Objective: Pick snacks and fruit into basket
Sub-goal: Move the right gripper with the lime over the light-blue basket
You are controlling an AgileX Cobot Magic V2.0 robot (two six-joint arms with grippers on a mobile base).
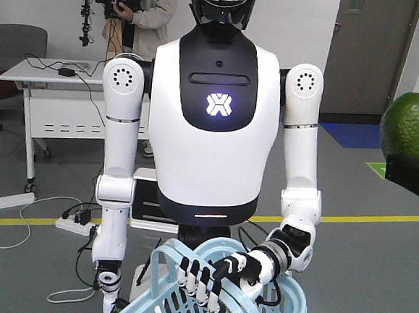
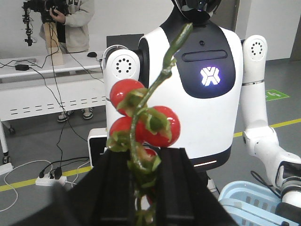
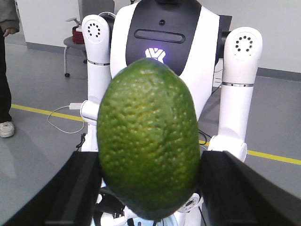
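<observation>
The fruit [image 3: 148,141], a dark green oval with pebbly skin, fills the right wrist view, and my right gripper [image 3: 149,162] is shut on it with a black finger pressed to each side. It also shows at the right edge of the front view as the fruit [image 1: 413,129]. My left gripper [image 2: 143,157] is shut on the green vine of a cluster of red cherry tomatoes [image 2: 157,125]. The pale blue basket [image 1: 294,294] hangs low in front, held by a humanoid robot's hand [image 1: 211,276]; its rim also appears as the basket [image 2: 244,195]. The snacks are out of view.
A white humanoid robot [image 1: 215,128] stands facing me, holding the basket by a handle. Behind it are a white table [image 1: 55,86], a person [image 1: 138,6] with a camera rig, floor cables, a power strip [image 1: 74,222] and a yellow floor line [image 1: 379,217].
</observation>
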